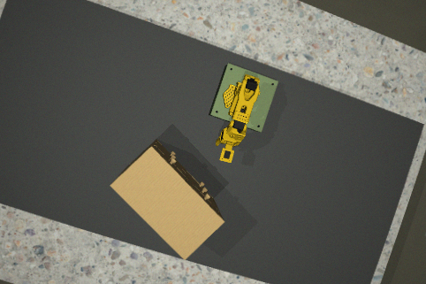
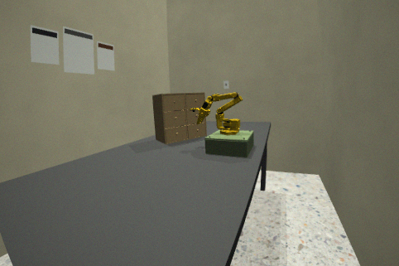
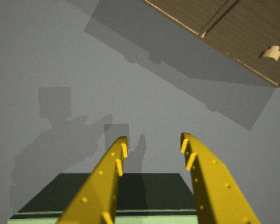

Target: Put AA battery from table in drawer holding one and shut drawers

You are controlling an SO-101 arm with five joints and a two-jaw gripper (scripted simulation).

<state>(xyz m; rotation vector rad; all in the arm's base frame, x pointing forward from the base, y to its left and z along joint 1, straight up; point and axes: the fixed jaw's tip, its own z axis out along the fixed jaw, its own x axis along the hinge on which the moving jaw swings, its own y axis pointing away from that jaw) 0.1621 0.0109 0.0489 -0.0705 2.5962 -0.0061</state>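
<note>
The wooden drawer cabinet (image 1: 168,203) stands on the dark table with its knobbed front facing the arm; it also shows in the side view (image 2: 180,117). All its drawers look shut. My gripper (image 1: 223,145) hangs above the table between the cabinet and the arm's base, tilted downward, seen from the side as well (image 2: 198,113). In the wrist view the two yellow fingers stand a little apart with nothing between them. The cabinet's lower corner and one drawer knob (image 3: 271,52) lie at the top right of that view. No AA battery shows in any view.
The arm sits on a green base block (image 1: 245,96), whose edge also shows under the fingers in the wrist view (image 3: 116,200). The table's far edge runs close behind the base. The cabinet stands close to the table's other long edge.
</note>
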